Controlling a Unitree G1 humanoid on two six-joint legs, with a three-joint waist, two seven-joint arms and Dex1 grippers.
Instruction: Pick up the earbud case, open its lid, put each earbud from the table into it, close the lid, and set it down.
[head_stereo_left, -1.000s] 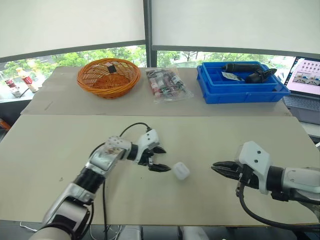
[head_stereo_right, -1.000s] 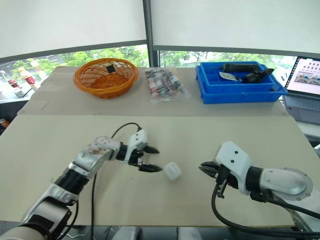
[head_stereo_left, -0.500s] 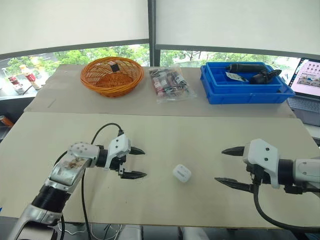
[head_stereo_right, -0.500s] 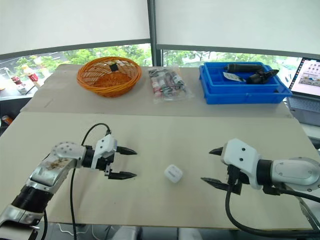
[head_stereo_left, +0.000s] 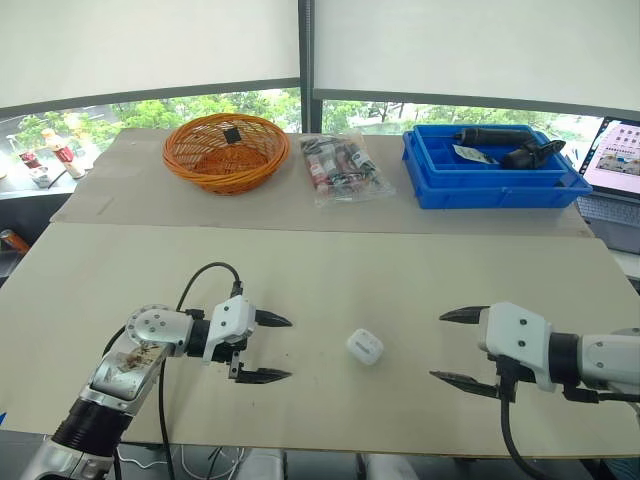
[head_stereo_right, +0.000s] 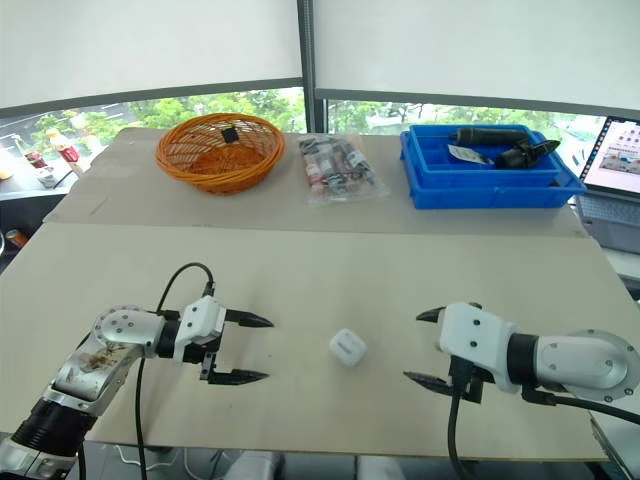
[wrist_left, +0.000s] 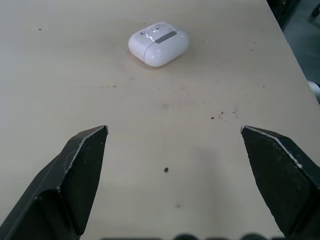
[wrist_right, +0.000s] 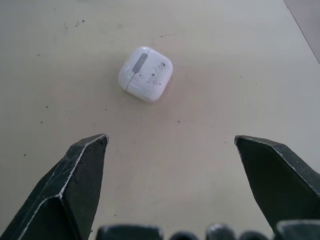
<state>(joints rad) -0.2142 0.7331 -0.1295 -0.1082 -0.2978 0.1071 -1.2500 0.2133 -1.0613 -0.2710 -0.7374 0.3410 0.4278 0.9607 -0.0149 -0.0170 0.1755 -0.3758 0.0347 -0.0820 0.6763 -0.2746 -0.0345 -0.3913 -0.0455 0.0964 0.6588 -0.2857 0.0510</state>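
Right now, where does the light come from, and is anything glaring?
Left eye view: daylight comes through the window strip at the back. Left wrist view: the earbud case shows small bright glints and a faint, soft shadow on the table.

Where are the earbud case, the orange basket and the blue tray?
earbud case (head_stereo_left: 364, 346), left eye view, white top.
orange basket (head_stereo_left: 222, 176), left eye view, front wall.
blue tray (head_stereo_left: 495, 193), left eye view, front wall.

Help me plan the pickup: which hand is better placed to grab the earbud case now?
Right, narrowly. The left hand and right hand are both open and aimed at the earbud case, which lies between them, but the right one looks slightly nearer to it.
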